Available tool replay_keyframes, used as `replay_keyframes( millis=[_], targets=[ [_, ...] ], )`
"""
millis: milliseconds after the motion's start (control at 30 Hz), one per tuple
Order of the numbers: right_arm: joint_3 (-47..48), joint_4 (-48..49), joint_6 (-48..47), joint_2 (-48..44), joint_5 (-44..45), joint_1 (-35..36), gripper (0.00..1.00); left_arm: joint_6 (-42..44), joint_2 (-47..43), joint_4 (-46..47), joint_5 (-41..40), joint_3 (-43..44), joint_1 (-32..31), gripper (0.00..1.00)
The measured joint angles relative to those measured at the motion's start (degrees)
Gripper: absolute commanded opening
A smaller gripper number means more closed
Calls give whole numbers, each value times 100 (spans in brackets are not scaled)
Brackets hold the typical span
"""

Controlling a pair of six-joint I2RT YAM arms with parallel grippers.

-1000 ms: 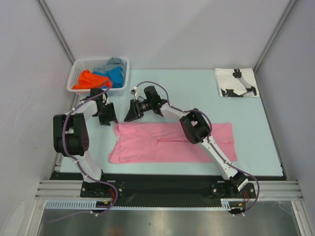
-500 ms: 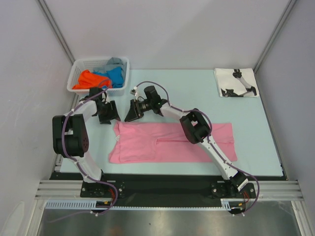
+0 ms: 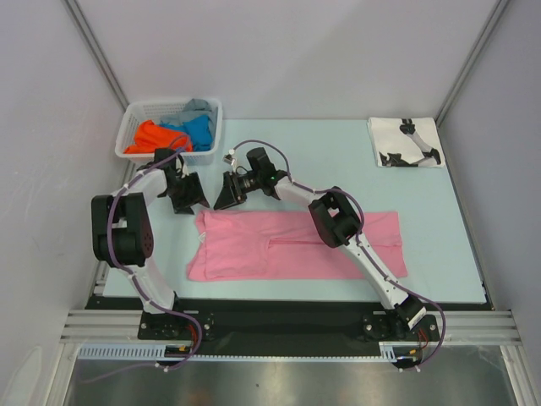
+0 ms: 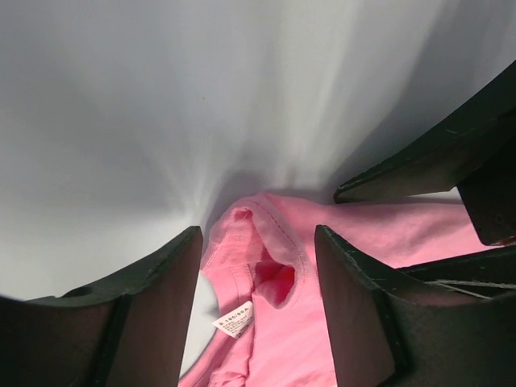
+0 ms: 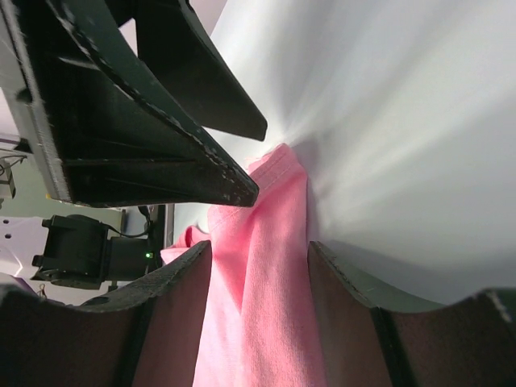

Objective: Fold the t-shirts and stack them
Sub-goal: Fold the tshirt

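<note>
So, the pink t-shirt (image 3: 279, 249) is lying folded lengthwise on the light blue surface (image 3: 439, 220), long side running left to right. Both arms are at its far left corner. The left end effector (image 4: 256, 242) is released: fingers spread wide, with the collar and its little white label (image 4: 234, 322) lying loose between them. The right end effector (image 5: 258, 250) has pink cloth filling the gap between its fingers, and honestly I can't tell if it's pinching or just straddling it. The orange (image 3: 150, 137), blue (image 3: 199, 131) and grey (image 3: 196, 107) shirts sit in the white basket (image 3: 135, 118) at far left. A folded white shirt with black print (image 3: 404, 142) is at far right.
</note>
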Motion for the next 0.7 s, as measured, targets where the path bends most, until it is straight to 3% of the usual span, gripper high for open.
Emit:
replay_keyframes(
  millis=[367,567,700],
  targets=[
    [72,-155,-15,24,9,42,56,59,83,24,35,-186,0,34],
    [153,-179,-9,66,7,68,54,105,39,286,44,-321,0,9],
    [184,-164,4,105,7,79,49,103,-184,466,44,-461,0,7]
  ],
)
